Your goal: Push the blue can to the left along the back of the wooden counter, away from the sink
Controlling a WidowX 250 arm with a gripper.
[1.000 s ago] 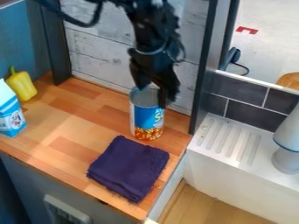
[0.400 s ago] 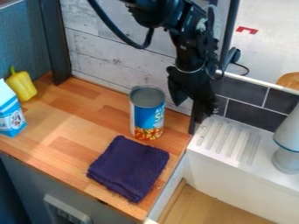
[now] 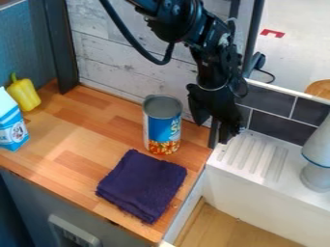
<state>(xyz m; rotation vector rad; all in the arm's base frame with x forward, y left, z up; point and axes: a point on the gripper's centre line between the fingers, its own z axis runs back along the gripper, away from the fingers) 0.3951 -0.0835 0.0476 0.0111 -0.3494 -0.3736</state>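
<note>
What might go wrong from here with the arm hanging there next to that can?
The open gripper hangs close beside the upright can, so a swing toward it could tip the can over. If the can fell forward, it would probably land on the folded dark cloth just in front of it. The gripper is also near the ridged white ledge, so coming down carelessly there might knock a finger against it.

On the counter (image 3: 84,140), you have open passage between the carton (image 3: 13,128) and upright can (image 3: 163,125). The can obstructs a low pass from your gripper (image 3: 211,132) toward the carton; the plank wall (image 3: 116,62) bounds the counter's far side.
</note>
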